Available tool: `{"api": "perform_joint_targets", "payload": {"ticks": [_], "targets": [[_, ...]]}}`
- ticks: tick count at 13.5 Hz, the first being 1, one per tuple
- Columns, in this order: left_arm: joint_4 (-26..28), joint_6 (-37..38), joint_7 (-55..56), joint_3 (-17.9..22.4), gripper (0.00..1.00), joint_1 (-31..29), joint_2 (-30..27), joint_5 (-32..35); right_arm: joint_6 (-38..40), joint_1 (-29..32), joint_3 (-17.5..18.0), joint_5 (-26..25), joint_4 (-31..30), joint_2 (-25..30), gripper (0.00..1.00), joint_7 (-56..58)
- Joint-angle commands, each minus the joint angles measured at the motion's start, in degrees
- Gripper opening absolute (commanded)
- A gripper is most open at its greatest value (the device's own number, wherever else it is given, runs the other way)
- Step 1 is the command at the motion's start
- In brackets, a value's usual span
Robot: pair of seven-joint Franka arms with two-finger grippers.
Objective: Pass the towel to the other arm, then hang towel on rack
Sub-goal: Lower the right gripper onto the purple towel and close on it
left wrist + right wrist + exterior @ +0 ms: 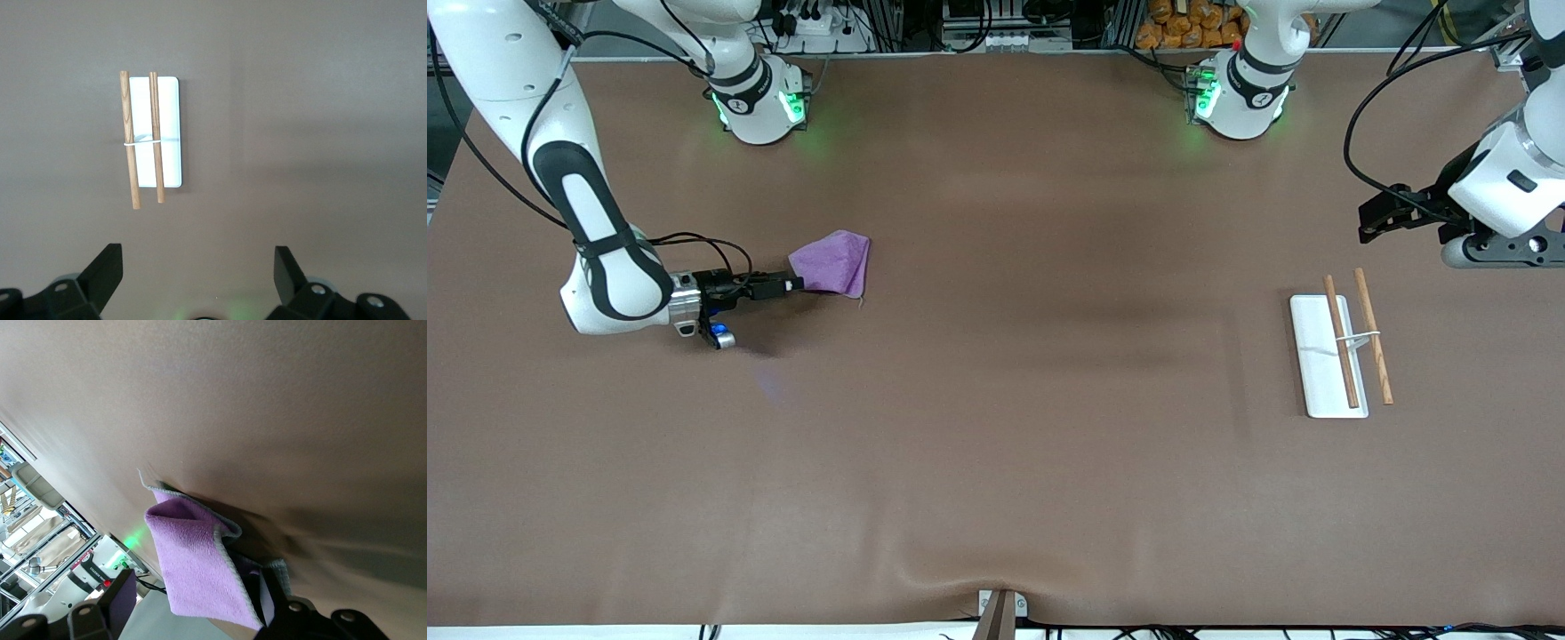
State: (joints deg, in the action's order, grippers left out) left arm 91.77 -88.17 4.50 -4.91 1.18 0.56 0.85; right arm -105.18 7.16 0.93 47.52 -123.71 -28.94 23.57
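Your right gripper [793,284] sits low over the right arm's end of the table, lying nearly flat and pointing toward three o'clock in the front view, with its black fingers open around one corner of the small purple terry cloth towel [834,262]. From between the open fingers the towel fans out toward one o'clock, folded over on itself, with a thin thread hanging off its outer corner. In the right wrist view you see the towel [197,567] bunched between the fingers [277,603], its pale hemmed edge curling up, and the brown table surface [280,420] close by it; whether the cloth touches the table you cannot tell. Your left gripper [1376,216] hovers at the left arm's end of the table, its fingers [105,270] spread wide with nothing between them, and that arm waits. The small rack with a flat white rectangular base and two thin brown wooden rods [1343,351] stands on the table at about seven o'clock from that gripper in the front view, nearer the front camera and well apart from the towel. In the left wrist view the rack [155,133] shows its two rods lying parallel across a thin white support.
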Motion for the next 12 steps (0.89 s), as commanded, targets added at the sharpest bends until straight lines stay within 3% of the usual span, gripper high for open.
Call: {"api": "perform_joint_targets", "payload": {"ticks": [1,4,7,9,10,11,12], "targets": [[0.3,-0.7,-0.1,0.2,1.00,0.1,0.0,-0.5,-0.6,-0.5,-0.2,3.0,-1.4,0.6,0.77,1.9],[0.4,-0.7,-0.1,0.2,1.00,0.1,0.0,-0.5,-2.2,-1.9,-0.2,4.3,-2.3,0.6,0.68,2.0],[0.5,-0.7,-0.1,0.1,1.00,0.1,-0.1,-0.5,-2.0,-1.2,-0.2,4.4,-3.2,0.6,0.28,8.0],[0.8,-0.7,-0.1,0.2,1.00,0.1,0.0,-0.5,-1.9,-0.8,-0.2,4.5,-3.5,0.6,0.16,9.1],[0.8,-0.7,-0.1,0.2,1.00,0.1,0.0,-0.5,-1.7,-0.4,-0.3,4.5,-3.4,0.6,0.17,9.1],[0.8,-0.7,-0.1,0.1,1.00,0.1,0.0,-0.6,-1.5,-0.3,-0.3,4.4,-3.0,0.6,0.56,8.9],[0.8,-0.7,-0.1,0.1,1.00,0.1,0.0,-0.6,-1.5,-0.2,-0.4,4.3,-2.9,0.6,0.84,8.8]]}}
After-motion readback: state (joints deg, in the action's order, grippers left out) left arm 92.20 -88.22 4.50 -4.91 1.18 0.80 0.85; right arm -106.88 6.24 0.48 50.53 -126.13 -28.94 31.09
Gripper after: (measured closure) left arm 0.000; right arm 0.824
